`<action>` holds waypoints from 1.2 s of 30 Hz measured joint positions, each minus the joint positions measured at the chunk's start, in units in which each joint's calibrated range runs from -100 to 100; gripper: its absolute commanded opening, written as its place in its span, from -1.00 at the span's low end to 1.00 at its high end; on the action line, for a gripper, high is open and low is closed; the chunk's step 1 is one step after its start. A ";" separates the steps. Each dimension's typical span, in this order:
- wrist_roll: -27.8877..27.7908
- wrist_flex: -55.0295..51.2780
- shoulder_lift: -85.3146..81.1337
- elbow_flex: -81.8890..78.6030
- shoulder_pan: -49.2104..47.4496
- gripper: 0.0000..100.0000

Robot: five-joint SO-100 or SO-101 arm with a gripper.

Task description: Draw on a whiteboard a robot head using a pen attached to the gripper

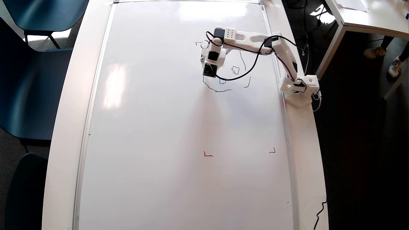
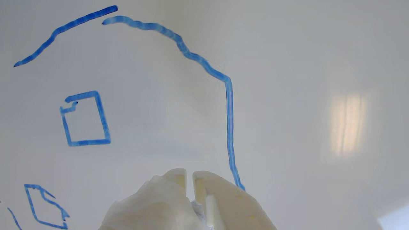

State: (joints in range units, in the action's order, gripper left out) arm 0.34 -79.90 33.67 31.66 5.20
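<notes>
The whiteboard (image 1: 159,143) fills most of the tabletop. My arm reaches left from its base, and the gripper (image 1: 208,65) hangs over the board's upper middle. A partial robot head (image 1: 223,90) in thin blue shows around it: curved strokes and two small squares (image 1: 235,69). In the wrist view the white fingertips of the gripper (image 2: 189,175) stand almost together with a narrow slit. A long blue outline (image 2: 228,111) on the whiteboard (image 2: 303,64) ends beside the right finger (image 2: 223,198). One square (image 2: 85,118) lies left of it. The pen is hidden under the gripper.
Small red corner marks (image 1: 207,155) (image 1: 272,150) (image 1: 198,43) sit on the board. The arm's base (image 1: 300,86) stands on the table's right rim. Blue chairs (image 1: 35,80) stand on the left, another table (image 1: 367,16) at the upper right. A black cable (image 1: 319,214) lies at the lower right.
</notes>
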 measured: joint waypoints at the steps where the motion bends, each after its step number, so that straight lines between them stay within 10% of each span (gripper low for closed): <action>1: 0.00 -0.08 0.42 0.55 -0.15 -0.99; 36: 0.00 0.00 11.27 12.43 0.00 -0.99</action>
State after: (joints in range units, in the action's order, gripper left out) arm 0.34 -79.90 44.94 44.08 5.20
